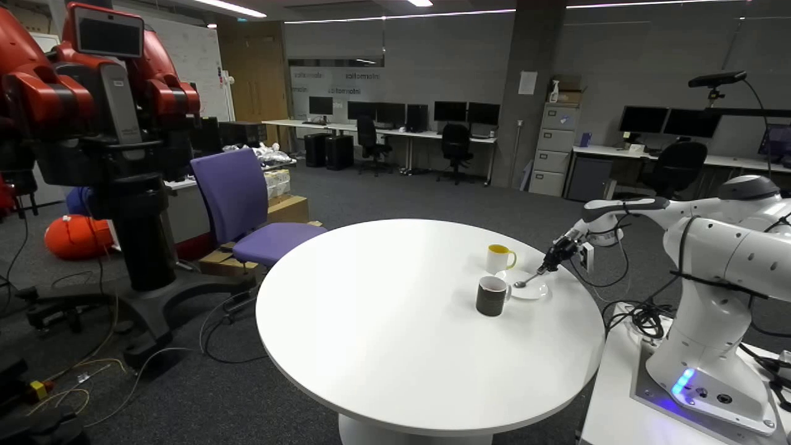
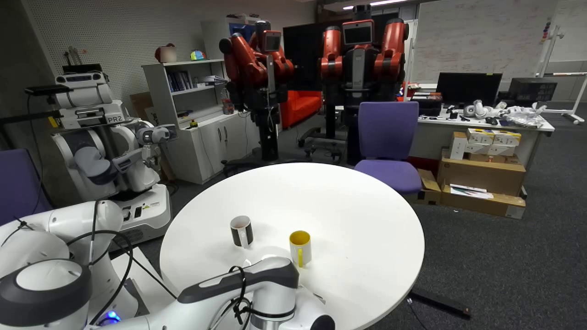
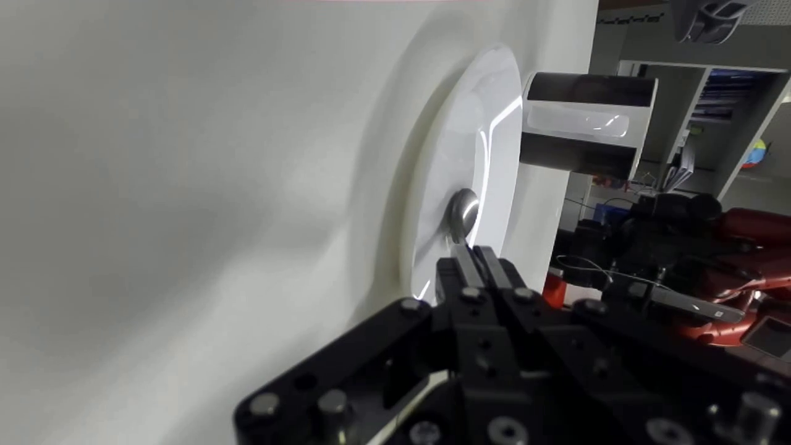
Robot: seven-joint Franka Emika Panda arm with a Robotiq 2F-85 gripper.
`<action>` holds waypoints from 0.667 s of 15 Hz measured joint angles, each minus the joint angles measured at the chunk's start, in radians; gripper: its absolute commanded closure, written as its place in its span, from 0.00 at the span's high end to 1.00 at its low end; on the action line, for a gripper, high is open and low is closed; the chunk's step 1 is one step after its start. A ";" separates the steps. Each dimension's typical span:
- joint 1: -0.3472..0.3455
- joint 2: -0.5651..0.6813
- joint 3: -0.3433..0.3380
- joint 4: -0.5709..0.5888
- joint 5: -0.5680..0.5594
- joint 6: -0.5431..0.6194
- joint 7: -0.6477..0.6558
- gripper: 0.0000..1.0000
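Black two-fingered gripper (image 3: 474,254), its tips pinching the handle of a silvery metal spoon (image 3: 463,213), reaches in over the edge of the round white table (image 1: 371,321) on the arm's side. The spoon's long axis roughly continues the line of the fingers, sloping down and inward from that edge, so that its bowl, the lower end, lies over a round glossy white plate (image 3: 454,139); contact between the two cannot be judged. Just inward of the plate stand, upright, a black-and-white cylindrical mug (image 1: 490,301) and a white mug (image 1: 496,262) with yellow interior and handle. A white jointed arm (image 2: 274,295) hides the gripper in an exterior view.
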 measured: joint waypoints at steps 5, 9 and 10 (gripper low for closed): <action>-0.001 0.000 0.002 0.000 0.000 0.000 0.000 0.01; -0.007 0.000 0.016 0.000 -0.002 0.000 0.000 0.01; -0.009 0.000 0.020 0.000 -0.002 0.000 0.000 0.01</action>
